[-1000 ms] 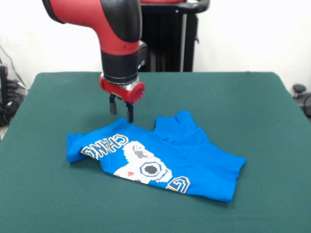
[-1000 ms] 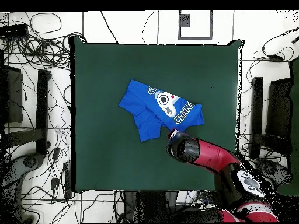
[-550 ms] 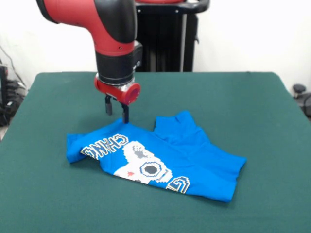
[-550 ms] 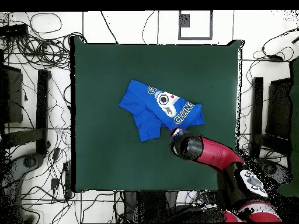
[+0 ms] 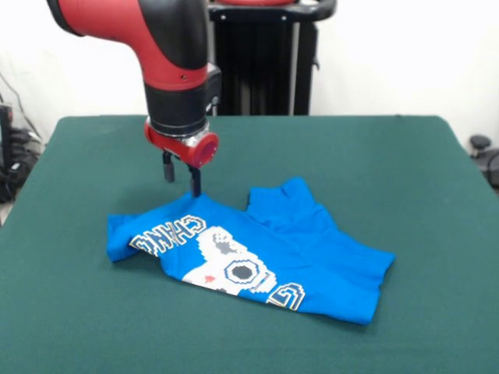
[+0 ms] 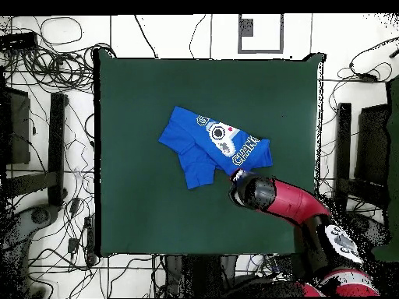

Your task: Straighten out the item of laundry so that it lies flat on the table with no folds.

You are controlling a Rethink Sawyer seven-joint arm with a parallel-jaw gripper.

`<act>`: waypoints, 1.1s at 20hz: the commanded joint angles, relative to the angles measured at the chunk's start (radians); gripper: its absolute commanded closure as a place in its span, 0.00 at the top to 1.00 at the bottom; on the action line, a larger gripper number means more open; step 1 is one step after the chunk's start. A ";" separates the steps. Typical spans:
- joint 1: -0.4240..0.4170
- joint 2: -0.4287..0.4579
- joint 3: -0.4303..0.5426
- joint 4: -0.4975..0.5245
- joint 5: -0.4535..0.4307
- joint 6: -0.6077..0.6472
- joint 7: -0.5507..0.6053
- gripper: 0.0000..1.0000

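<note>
**Front view: arm lined up at the shirt's back edge, nothing grabbed yet**

Front view has the blue T-shirt (image 5: pixel 253 253) sitting a bit below the middle of the green table (image 5: pixel 405 164), graphic side up, and it's nowhere near flat. The end at 9 o'clock is doubled under into a thick fold, a sleeve (image 5: pixel 284 199) pokes up toward 12 o'clock, and the part at 4 o'clock looks layered too. In the overhead view the shirt (image 6: pixel 212 148) lies slanted near the table's centre, well away from every edge.

The end effector (image 5: pixel 181 176) hangs just above the shirt's far edge, right by the lettering, toward 10 o'clock of the shirt. Its two black fingers (image 5: pixel 195 181) point straight down with a wide gap between them and nothing held. I can't tell for sure whether the tips are touching cloth, but they look just clear of it. From above, the arm hides them completely.

My read: this is the approach step before a grab. Next move probably calls for dropping straight down onto that folded edge, pinching only the top layer, then pulling outward toward 9 o'clock to unroll the tucked bit. Catching both layers would just drag the whole shirt along.
</note>
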 commanded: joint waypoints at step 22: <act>0.056 0.089 0.071 -0.036 0.025 -0.070 0.107 1.00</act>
